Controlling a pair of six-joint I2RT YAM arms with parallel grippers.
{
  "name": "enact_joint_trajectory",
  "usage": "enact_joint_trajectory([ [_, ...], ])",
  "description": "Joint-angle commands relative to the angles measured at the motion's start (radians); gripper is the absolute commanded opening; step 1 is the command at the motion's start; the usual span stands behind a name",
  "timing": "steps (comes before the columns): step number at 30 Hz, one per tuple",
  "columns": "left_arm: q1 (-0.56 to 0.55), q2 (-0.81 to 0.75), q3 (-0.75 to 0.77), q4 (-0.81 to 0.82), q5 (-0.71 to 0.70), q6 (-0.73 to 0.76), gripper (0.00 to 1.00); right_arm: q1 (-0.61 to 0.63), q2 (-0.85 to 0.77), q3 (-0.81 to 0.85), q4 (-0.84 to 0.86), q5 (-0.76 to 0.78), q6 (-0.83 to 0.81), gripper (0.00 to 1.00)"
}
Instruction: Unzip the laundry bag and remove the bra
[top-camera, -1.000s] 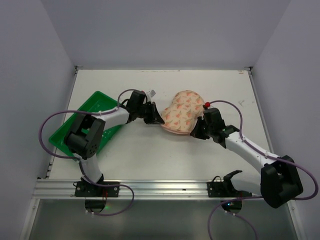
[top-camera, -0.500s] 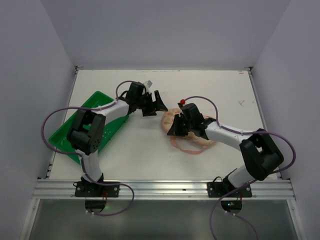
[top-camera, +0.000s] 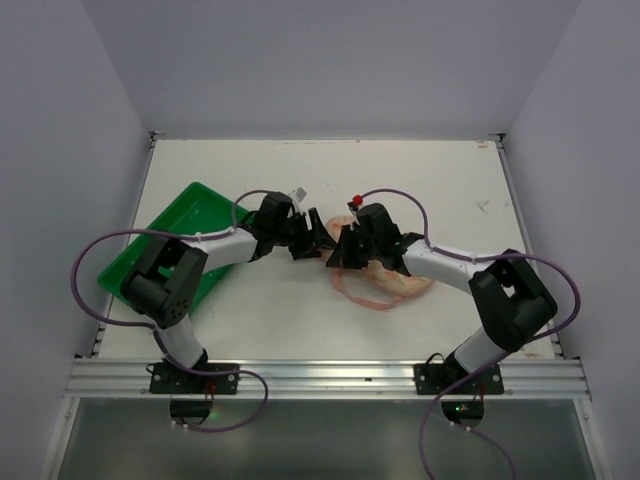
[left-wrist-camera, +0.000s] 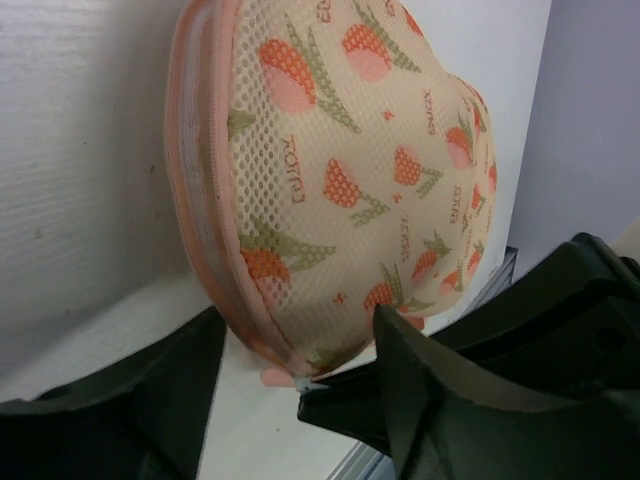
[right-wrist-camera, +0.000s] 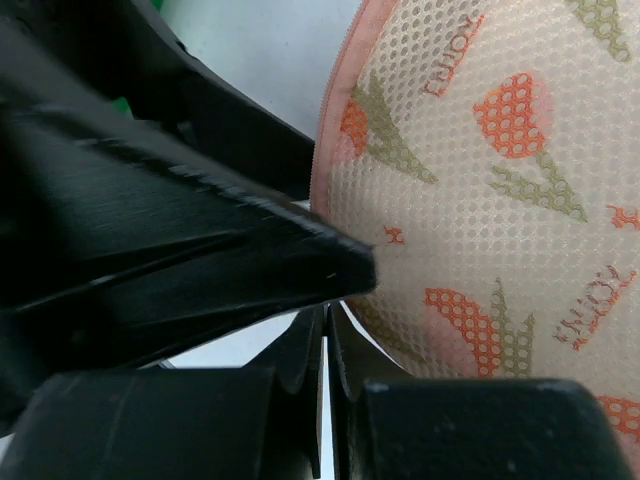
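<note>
The laundry bag (top-camera: 400, 278), cream-peach mesh with red-pink print and pink zip edging, lies mid-table partly under my right arm. Its pink loop strap (top-camera: 360, 298) trails toward the front. My right gripper (top-camera: 342, 254) is shut at the bag's left end. In the left wrist view its black tip (left-wrist-camera: 345, 410) pinches the small zip pull (left-wrist-camera: 300, 381). My left gripper (top-camera: 318, 240) is open, and its fingers (left-wrist-camera: 440, 400) straddle that same end of the bag (left-wrist-camera: 340, 170). The right wrist view shows the shut jaws (right-wrist-camera: 326, 318) beside the mesh (right-wrist-camera: 480, 200). The bra is out of view.
A green plastic tray (top-camera: 170, 240) sits at the left, under my left arm. White walls close the table at the back and on both sides. The two gripper heads almost touch at the bag's left end.
My left gripper let go of the bag, opened, pulled back, then returned to its left end. My right gripper swung left, still shut, and the bag now lies under its arm.
</note>
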Motion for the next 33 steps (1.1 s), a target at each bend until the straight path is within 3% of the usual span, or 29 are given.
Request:
enact_joint_trajectory([
  [1,-0.017,0.045,0.021,0.088,0.010,-0.043,0.60,0.007,-0.009,0.031,0.050,-0.004,0.004,0.00],
  [3,-0.019,0.055,0.028,0.080,0.004,-0.041,0.45,0.007,-0.029,0.008,0.045,0.008,0.004,0.00],
  [4,-0.018,0.055,0.032,0.075,0.001,-0.036,0.27,0.005,-0.038,-0.001,0.034,0.016,0.004,0.00],
  [7,-0.007,0.055,0.058,0.039,-0.023,-0.004,0.00,0.005,-0.092,-0.044,-0.032,0.056,0.001,0.00],
  [11,0.045,0.060,0.078,0.011,-0.011,0.025,0.00,-0.035,-0.222,-0.162,-0.108,0.175,-0.008,0.00],
  [15,0.084,0.065,0.097,-0.029,-0.010,0.100,0.00,-0.192,-0.380,-0.304,-0.260,0.197,0.007,0.00],
  [20,0.105,0.138,0.222,-0.164,0.033,0.246,0.00,-0.236,-0.595,-0.320,-0.467,0.318,0.009,0.00],
  [24,0.122,0.218,0.353,-0.201,0.053,0.315,0.00,-0.242,-0.609,-0.286,-0.498,0.291,0.037,0.00],
  [27,0.127,0.303,0.455,-0.233,0.049,0.335,0.00,-0.240,-0.568,-0.289,-0.402,0.211,0.040,0.00],
  [29,0.127,0.357,0.580,-0.247,0.067,0.332,0.06,-0.237,-0.540,-0.291,-0.334,0.124,0.049,0.00],
  [30,0.127,0.408,0.619,-0.247,0.072,0.313,0.23,-0.224,-0.497,-0.279,-0.273,0.104,0.066,0.00],
  [32,0.127,0.445,0.706,-0.239,0.091,0.290,0.42,-0.202,-0.443,-0.245,-0.228,0.073,0.075,0.00],
  [33,0.127,0.459,0.723,-0.221,0.098,0.258,0.61,-0.172,-0.413,-0.196,-0.199,0.068,0.076,0.00],
])
